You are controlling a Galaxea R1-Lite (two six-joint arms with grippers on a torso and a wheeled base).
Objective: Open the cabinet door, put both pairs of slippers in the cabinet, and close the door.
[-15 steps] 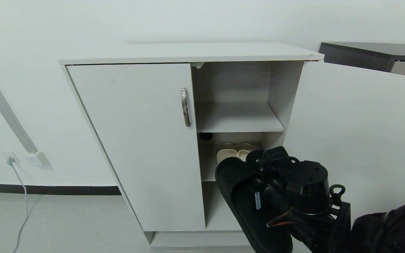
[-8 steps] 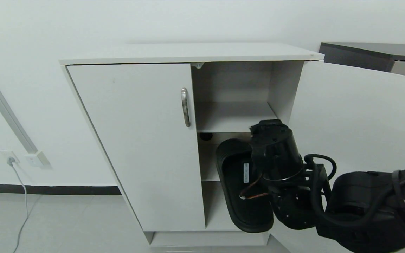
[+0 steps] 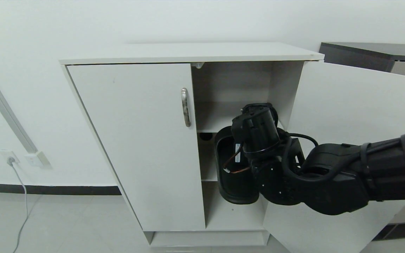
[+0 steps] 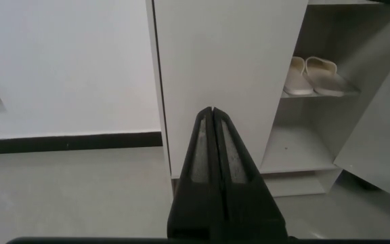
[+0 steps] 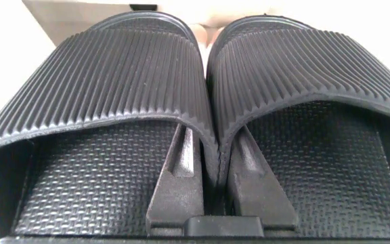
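- The right claw [image 5: 212,156] is clamped on the pair of black slippers [image 3: 232,175]. One finger sits inside each slipper, pinching the two touching side walls together. That is a thin hold on soft rubber, so a knock could twist the pair or pull one slipper free.
- The black slippers hang tilted at the mouth of the cabinet [image 3: 188,52], between the closed left door [image 3: 135,140] and the open right door [image 3: 357,116]. Their lower end hangs below the front edge of the middle shelf [image 4: 320,93], so pushing straight in would likely jam them against it.
- The beige slippers [image 4: 313,76] already lie on that middle shelf. If the black pair goes in there, its toes may shove them back or ride up on them.
- The wrist is close under the upper shelf [image 3: 216,119], so lifting to clear the lower edge risks a bump above.
- The forearm passes just beside the open door and could swing it.
- The left claw [image 4: 212,135] is pressed closed and empty, low in front of the cabinet, so it poses little risk.
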